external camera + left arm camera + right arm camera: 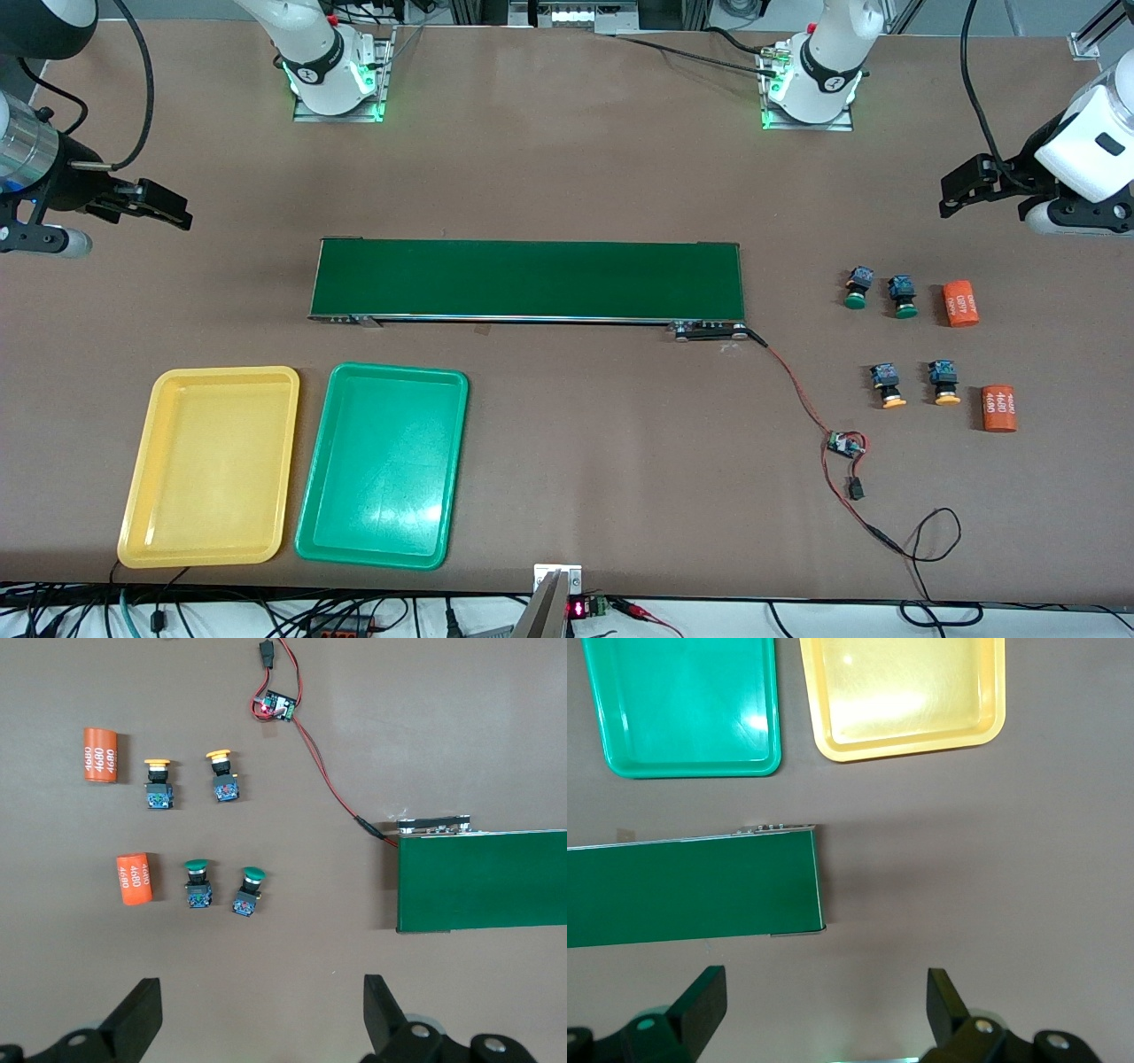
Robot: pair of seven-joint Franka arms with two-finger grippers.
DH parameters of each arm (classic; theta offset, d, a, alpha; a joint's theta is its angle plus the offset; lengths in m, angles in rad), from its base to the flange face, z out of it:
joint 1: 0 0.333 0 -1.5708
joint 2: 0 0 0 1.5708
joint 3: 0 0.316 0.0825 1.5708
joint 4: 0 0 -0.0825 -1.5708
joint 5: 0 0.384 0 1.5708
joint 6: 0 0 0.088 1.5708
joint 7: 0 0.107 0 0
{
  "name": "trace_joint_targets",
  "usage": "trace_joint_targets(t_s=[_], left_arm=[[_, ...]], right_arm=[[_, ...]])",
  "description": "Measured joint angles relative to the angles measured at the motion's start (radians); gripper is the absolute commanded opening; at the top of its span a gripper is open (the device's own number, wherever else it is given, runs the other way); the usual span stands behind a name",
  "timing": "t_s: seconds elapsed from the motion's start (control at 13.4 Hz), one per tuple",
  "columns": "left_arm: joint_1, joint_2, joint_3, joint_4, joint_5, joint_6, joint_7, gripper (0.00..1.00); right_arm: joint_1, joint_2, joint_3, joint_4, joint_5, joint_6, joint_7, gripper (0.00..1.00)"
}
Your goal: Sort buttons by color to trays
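Two green-capped buttons (856, 288) (903, 296) lie toward the left arm's end of the table. Two yellow-capped buttons (888, 386) (944, 383) lie nearer the front camera. The left wrist view shows the green pair (198, 884) (249, 890) and the yellow pair (158, 785) (222, 776). The yellow tray (211, 465) (908, 691) and green tray (383, 465) (687, 700) sit side by side toward the right arm's end, both holding nothing. My left gripper (950, 197) (261, 988) hangs open over bare table beside the green buttons. My right gripper (182, 213) (826, 979) hangs open over bare table beside the conveyor's end.
A long dark-green conveyor belt (527, 280) (483, 881) (691, 890) lies across the middle. Two orange numbered cylinders (960, 303) (999, 408) rest beside the buttons. A red-and-black wire with a small circuit board (846, 445) runs from the conveyor toward the front edge.
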Motion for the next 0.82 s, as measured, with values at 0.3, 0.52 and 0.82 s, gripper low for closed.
trace_joint_targets(t_s=[0.3, 0.52, 0.82], left_arm=[[-0.002, 0.001, 0.000, 0.000, 0.000, 0.000, 0.000, 1.00], [-0.002, 0.008, 0.000, 0.000, 0.000, -0.003, 0.000, 1.00], [-0.002, 0.054, 0.011, 0.001, 0.000, -0.034, 0.000, 1.00]], right_arm=[[-0.001, 0.000, -0.004, 0.000, -0.002, 0.008, 0.000, 1.00], [-0.001, 0.002, -0.004, -0.002, -0.010, 0.015, 0.000, 1.00], [0.000, 0.008, -0.004, -0.003, -0.012, 0.022, 0.000, 1.00]])
